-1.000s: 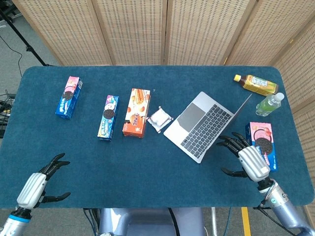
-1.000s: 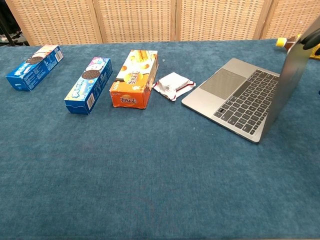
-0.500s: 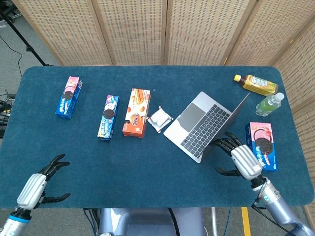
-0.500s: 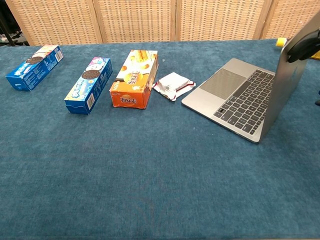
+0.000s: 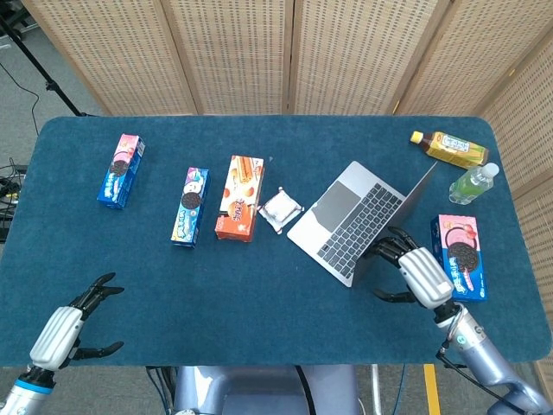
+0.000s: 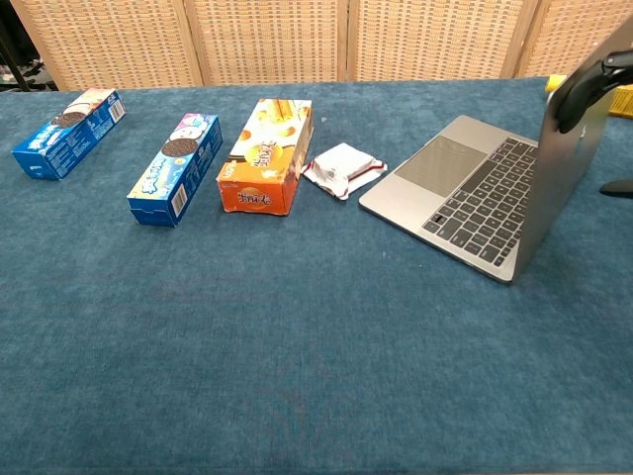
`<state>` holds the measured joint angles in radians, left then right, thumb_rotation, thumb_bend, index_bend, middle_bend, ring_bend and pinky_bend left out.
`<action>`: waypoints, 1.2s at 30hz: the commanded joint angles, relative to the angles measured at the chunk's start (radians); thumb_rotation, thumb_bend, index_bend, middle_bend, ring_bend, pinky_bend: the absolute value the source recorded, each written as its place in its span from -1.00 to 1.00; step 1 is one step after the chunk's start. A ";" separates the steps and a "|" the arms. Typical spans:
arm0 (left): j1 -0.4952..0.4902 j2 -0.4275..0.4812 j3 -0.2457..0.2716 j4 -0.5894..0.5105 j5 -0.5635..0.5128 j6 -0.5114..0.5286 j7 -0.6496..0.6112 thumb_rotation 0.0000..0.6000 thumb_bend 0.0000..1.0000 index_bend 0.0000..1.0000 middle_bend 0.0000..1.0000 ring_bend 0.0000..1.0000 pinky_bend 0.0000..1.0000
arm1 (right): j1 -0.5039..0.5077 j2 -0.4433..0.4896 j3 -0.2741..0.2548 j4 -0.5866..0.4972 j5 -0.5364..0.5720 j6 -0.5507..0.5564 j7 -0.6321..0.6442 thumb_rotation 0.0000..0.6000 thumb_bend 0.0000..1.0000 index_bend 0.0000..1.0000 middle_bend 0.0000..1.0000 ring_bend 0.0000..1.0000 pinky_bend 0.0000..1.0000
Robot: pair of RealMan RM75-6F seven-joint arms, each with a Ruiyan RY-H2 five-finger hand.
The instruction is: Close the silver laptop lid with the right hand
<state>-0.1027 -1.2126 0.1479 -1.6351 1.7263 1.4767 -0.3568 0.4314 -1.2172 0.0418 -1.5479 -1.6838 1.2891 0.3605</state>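
Note:
The silver laptop [image 5: 350,220] stands open on the blue table, right of centre, its keyboard [image 6: 481,202] facing left. Its lid [image 6: 574,158] rises nearly upright. My right hand [image 5: 413,270] is behind the lid's near end, fingers spread and touching the lid's back; black fingertips [image 6: 584,91] show against the lid in the chest view. My left hand [image 5: 67,325] rests open at the near left corner of the table, holding nothing.
Left of the laptop lie a small white packet [image 5: 280,209], an orange biscuit box [image 5: 239,198] and two blue cookie boxes [image 5: 189,207] [image 5: 120,169]. Right of it are a pink cookie box [image 5: 460,254], a green bottle [image 5: 473,183] and a yellow bottle [image 5: 449,149].
My right hand has moved left toward the laptop and its fingers now touch the lid's back. The lid has tipped slightly toward the keyboard. My left hand is still.

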 commanded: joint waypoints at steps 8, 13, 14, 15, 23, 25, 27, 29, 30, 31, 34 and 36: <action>-0.001 -0.002 0.004 0.002 0.005 -0.003 0.003 1.00 -0.98 -0.54 -0.76 -0.59 -0.43 | 0.023 -0.008 0.000 -0.009 0.006 -0.031 -0.013 1.00 -0.56 -0.57 -0.70 -0.52 -0.83; -0.003 -0.002 0.008 0.001 0.011 -0.006 0.006 1.00 -0.98 -0.54 -0.76 -0.59 -0.43 | 0.038 -0.010 -0.002 -0.020 0.003 -0.047 -0.021 1.00 -0.56 -0.57 -0.70 -0.52 -0.83; -0.003 -0.002 0.009 0.001 0.012 -0.007 0.007 1.00 -0.97 -0.54 -0.76 -0.59 -0.43 | 0.040 -0.010 -0.002 -0.022 0.003 -0.049 -0.022 1.00 -0.56 -0.57 -0.70 -0.52 -0.83; -0.003 -0.002 0.009 0.001 0.013 -0.007 0.007 1.00 -0.97 -0.54 -0.76 -0.59 -0.43 | 0.042 -0.010 -0.001 -0.024 0.006 -0.051 -0.022 1.00 -0.56 -0.57 -0.70 -0.52 -0.83; -0.005 -0.002 0.013 0.000 0.015 -0.011 0.010 1.00 -0.97 -0.54 -0.76 -0.59 -0.43 | 0.055 -0.004 0.005 -0.038 0.014 -0.059 -0.031 1.00 -0.56 -0.58 -0.71 -0.53 -0.83; -0.006 -0.001 0.015 0.000 0.017 -0.013 0.012 1.00 -0.97 -0.54 -0.76 -0.59 -0.43 | 0.060 -0.002 0.007 -0.043 0.014 -0.064 -0.033 1.00 -0.56 -0.58 -0.71 -0.53 -0.83; -0.006 -0.001 0.017 -0.001 0.020 -0.016 0.014 1.00 -0.97 -0.54 -0.76 -0.59 -0.43 | 0.069 -0.002 0.009 -0.050 0.016 -0.074 -0.036 1.00 -0.56 -0.58 -0.72 -0.53 -0.83; -0.007 -0.001 0.019 -0.002 0.020 -0.017 0.016 1.00 -0.97 -0.54 -0.76 -0.59 -0.43 | 0.078 -0.002 0.011 -0.055 0.021 -0.088 -0.039 1.00 -0.56 -0.58 -0.72 -0.53 -0.83; -0.006 -0.001 0.019 -0.002 0.021 -0.017 0.017 1.00 -0.97 -0.54 -0.76 -0.59 -0.43 | 0.082 -0.004 0.011 -0.055 0.024 -0.095 -0.041 1.00 -0.56 -0.58 -0.72 -0.53 -0.83; -0.006 -0.001 0.020 -0.002 0.021 -0.018 0.017 1.00 -0.97 -0.54 -0.76 -0.59 -0.43 | 0.086 -0.006 0.012 -0.055 0.026 -0.101 -0.044 1.00 -0.56 -0.58 -0.72 -0.53 -0.83; -0.006 -0.001 0.022 0.001 0.022 -0.018 0.017 1.00 -0.97 -0.54 -0.76 -0.59 -0.43 | 0.097 -0.014 0.010 -0.055 0.029 -0.119 -0.051 1.00 -0.56 -0.58 -0.72 -0.53 -0.83; -0.006 -0.002 0.023 0.002 0.023 -0.019 0.016 1.00 -0.98 -0.54 -0.76 -0.59 -0.43 | 0.101 -0.019 0.010 -0.054 0.032 -0.126 -0.053 1.00 -0.56 -0.58 -0.72 -0.53 -0.83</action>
<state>-0.1084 -1.2144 0.1710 -1.6330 1.7488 1.4582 -0.3404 0.5312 -1.2342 0.0516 -1.6024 -1.6528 1.1647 0.3084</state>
